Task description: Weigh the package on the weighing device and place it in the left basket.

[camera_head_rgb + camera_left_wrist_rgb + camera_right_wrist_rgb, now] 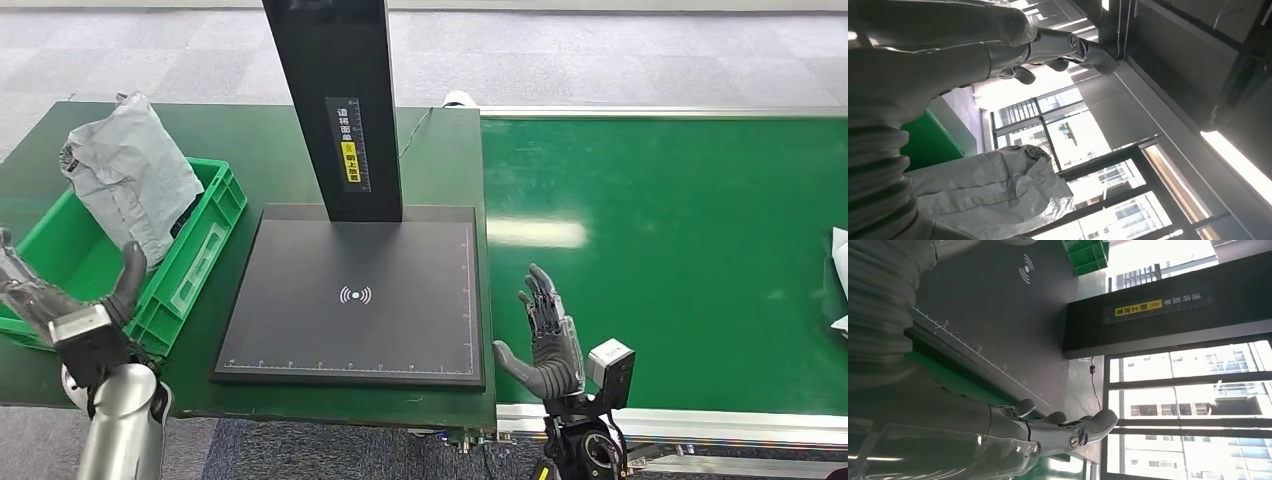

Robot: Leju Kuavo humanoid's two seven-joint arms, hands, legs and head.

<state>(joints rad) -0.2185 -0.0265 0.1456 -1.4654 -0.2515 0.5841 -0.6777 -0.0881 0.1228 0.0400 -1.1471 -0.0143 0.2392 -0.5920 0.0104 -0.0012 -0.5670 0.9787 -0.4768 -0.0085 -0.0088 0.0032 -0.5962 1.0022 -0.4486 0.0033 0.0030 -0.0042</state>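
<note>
Both hands, left hand (62,300) and right hand (548,345), spread empty; package (130,175) rests in basket (205,250).

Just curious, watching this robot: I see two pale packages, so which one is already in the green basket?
The crumpled grey plastic mailer bag, propped in the green plastic basket beside the left hand. The white package lies far off on the green conveyor belt.

left robot hand (60,300): raised, fingers apart | right robot hand (545,340): raised, fingers apart
</note>
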